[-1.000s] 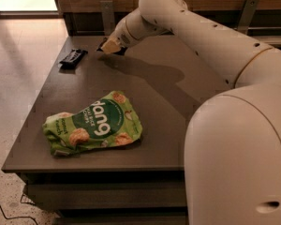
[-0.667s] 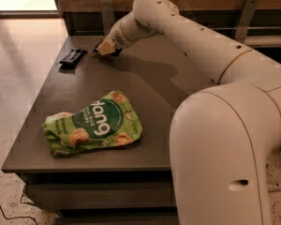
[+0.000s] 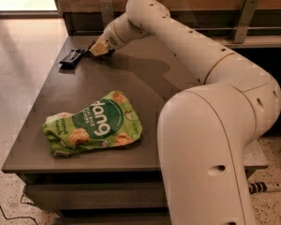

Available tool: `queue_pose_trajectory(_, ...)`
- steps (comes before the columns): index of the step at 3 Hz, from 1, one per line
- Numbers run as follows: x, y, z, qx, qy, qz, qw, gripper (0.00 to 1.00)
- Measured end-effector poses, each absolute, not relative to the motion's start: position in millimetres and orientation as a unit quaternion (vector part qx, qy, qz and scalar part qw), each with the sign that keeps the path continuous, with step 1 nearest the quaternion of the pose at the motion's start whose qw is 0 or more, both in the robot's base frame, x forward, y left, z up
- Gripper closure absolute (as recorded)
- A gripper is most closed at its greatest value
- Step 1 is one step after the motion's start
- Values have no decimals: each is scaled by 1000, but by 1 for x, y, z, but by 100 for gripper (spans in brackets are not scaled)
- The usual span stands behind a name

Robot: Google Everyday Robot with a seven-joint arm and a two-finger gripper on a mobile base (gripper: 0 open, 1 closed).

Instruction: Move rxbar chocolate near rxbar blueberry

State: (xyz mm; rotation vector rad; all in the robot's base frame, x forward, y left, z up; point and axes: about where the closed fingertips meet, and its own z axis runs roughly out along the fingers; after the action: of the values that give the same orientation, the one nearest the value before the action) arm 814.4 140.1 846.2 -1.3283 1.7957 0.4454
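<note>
A dark-wrapped bar with pale lettering (image 3: 71,57) lies at the far left edge of the grey table (image 3: 131,86); it looks like the rxbar blueberry. My gripper (image 3: 99,49) is low over the table just to the right of this bar, very close to it. A small dark shape shows under the gripper's tip, between it and the bar. I cannot tell whether that is the rxbar chocolate or shadow. No other black bar is in view.
A green Dang chip bag (image 3: 93,124) lies flat at the table's front left. My arm (image 3: 187,41) reaches across the back of the table, and its bulk (image 3: 210,153) fills the right foreground. A wooden wall with metal brackets (image 3: 246,13) runs behind the table.
My gripper has moved a little left along the back of the table, closer to the dark bar. The bar and the chip bag have not moved.
</note>
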Motion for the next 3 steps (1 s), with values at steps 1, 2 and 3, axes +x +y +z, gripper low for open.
queue_pose_trajectory(1,814,142,844,-530,716,179,417,51)
queue_pose_trajectory(2,814,146,841,-532,716,181,415,20)
queue_pose_trajectory(3,813,148,838,-533,716,182,413,0)
